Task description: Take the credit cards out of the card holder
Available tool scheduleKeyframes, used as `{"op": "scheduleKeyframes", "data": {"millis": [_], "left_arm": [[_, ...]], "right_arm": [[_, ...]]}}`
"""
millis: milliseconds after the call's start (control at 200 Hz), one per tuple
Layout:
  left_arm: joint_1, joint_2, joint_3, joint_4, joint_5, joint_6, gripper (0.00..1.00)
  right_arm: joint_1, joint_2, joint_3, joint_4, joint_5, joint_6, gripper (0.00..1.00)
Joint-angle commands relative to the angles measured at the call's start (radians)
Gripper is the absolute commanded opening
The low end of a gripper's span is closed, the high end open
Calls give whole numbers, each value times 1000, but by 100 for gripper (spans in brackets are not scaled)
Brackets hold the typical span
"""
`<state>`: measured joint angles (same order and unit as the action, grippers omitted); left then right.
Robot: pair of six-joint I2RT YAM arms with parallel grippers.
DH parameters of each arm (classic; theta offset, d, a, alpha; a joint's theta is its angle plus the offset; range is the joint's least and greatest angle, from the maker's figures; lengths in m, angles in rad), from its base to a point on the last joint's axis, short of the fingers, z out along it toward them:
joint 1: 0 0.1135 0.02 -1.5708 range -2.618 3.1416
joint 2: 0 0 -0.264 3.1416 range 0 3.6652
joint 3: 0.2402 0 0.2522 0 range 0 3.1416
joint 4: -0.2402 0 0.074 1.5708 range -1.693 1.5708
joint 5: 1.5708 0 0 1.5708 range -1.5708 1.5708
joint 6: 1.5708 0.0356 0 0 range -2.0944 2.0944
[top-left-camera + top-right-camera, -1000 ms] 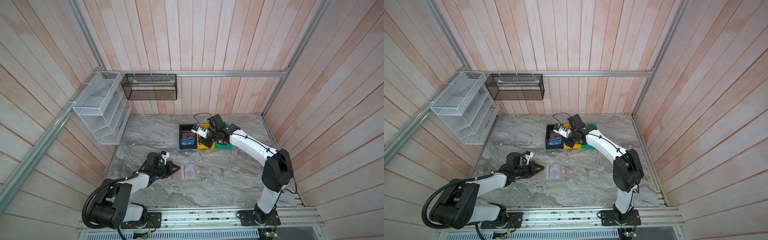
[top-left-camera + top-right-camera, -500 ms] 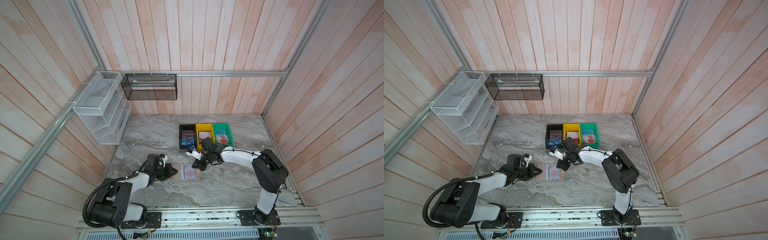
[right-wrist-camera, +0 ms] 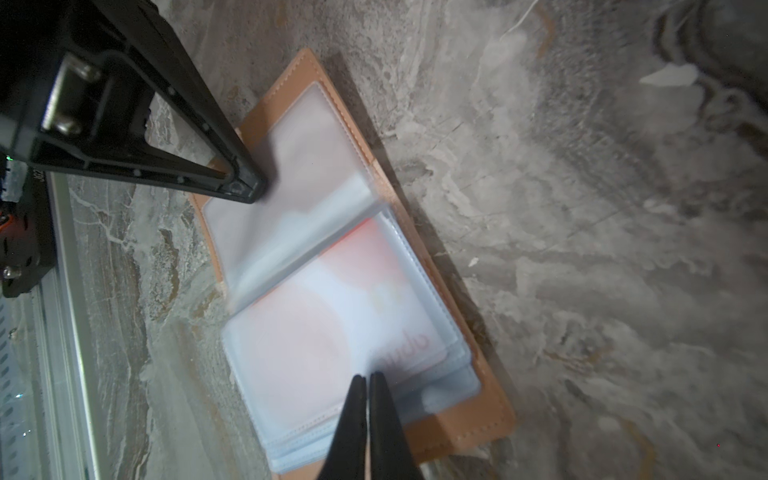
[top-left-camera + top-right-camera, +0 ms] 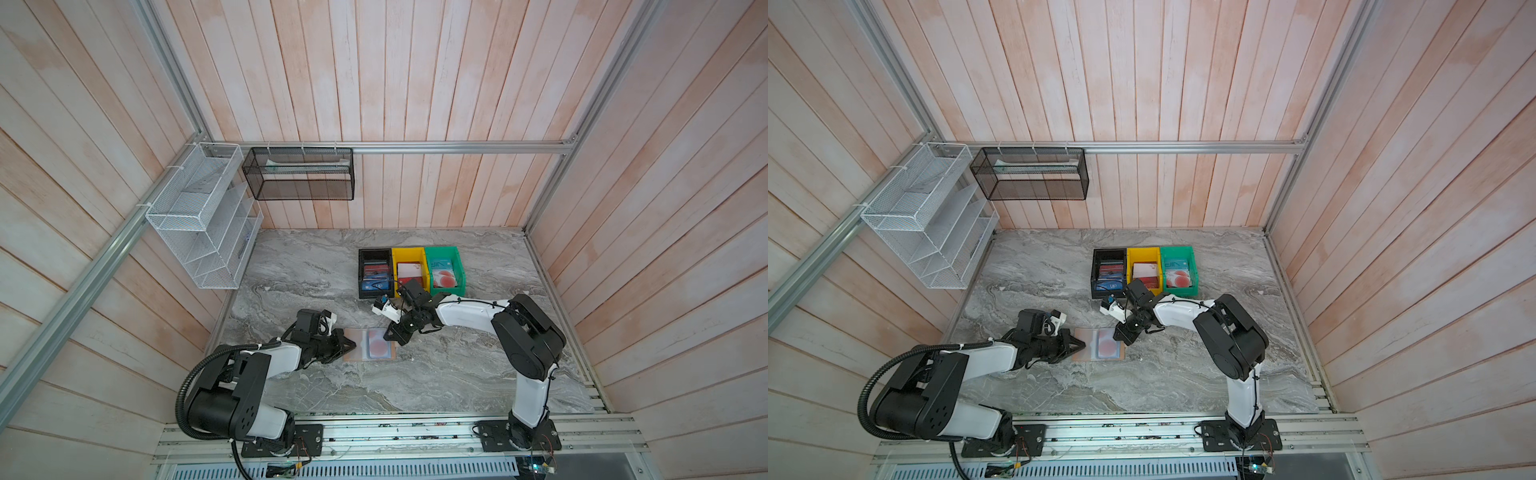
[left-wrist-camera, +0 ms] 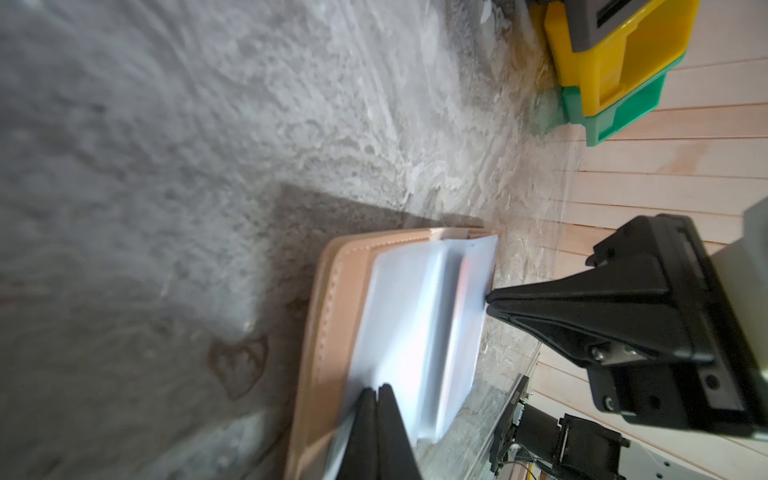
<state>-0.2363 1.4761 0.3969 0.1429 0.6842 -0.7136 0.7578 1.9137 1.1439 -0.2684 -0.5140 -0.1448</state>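
The tan card holder (image 4: 348, 352) (image 4: 1078, 354) lies open on the marble table, its clear sleeve pages up. A pale credit card with a red circle (image 4: 378, 345) (image 4: 1106, 344) (image 3: 316, 332) sits inside the right-hand sleeve. My left gripper (image 4: 353, 345) (image 5: 377, 388) is shut, its tips pressing on the left-hand sleeve page. My right gripper (image 4: 388, 334) (image 3: 368, 376) is shut too, with its tips at the outer edge of the sleeve over the card. I see nothing gripped between either pair of fingers.
Behind the holder stand a black bin (image 4: 362, 272), a yellow bin (image 4: 395, 270) and a green bin (image 4: 456, 266), each with cards inside. A white wire rack (image 4: 199, 216) and a black mesh basket (image 4: 299, 174) hang on the walls.
My right arm swung from over the bins down to the holder's right edge, and its jaws closed. The left gripper stayed on the holder.
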Motion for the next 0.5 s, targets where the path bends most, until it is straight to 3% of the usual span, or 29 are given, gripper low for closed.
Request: {"op": "scheduleKeyframes", "data": {"millis": [0, 495], "left_arm": [[3, 59, 2, 13, -26, 17, 0], [3, 91, -1, 42, -15, 19, 0]], "right_arm": [[7, 2, -21, -22, 15, 10, 7], [12, 28, -18, -37, -8, 16, 6]]}}
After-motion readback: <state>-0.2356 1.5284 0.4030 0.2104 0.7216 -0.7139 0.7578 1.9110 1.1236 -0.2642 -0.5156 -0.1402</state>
